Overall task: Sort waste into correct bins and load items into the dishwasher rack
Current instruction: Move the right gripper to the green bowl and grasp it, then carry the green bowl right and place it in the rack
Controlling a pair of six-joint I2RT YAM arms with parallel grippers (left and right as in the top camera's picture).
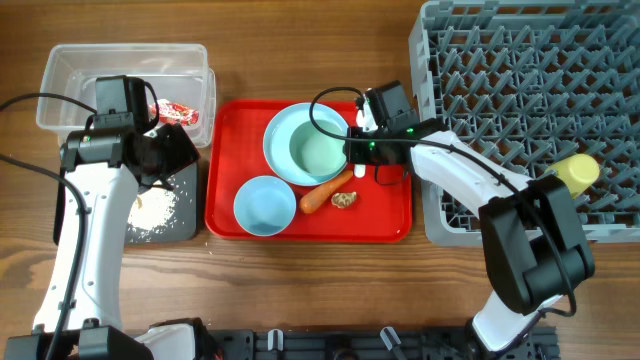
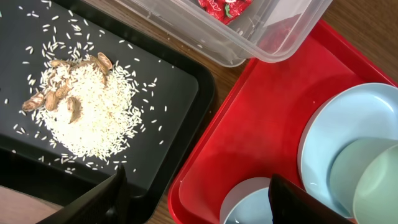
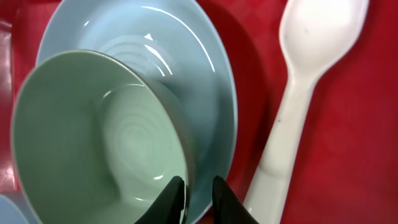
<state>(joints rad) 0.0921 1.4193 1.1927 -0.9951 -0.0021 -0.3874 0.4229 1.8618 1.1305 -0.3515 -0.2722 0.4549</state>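
So R gripper (image 3: 197, 188) pinches pale green bowl (image 3: 93, 137) rim, narrow gap, lower centre of wrist frame; L gripper (image 2: 198, 186) wide, empty, over black tray (image 2: 180, 93) edge.

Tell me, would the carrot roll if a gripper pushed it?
Likely yes: the carrot looks round and tapered, so it may roll in a curve. It seems stiff. The raised rim of the red tray should stop it.

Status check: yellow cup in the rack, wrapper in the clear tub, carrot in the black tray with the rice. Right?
Not quite. The carrot lies on the red tray, beside the light blue bowl, as the overhead view shows. The black tray holds the rice, no carrot. The yellow cup is in the rack and the wrapper in the clear tub.
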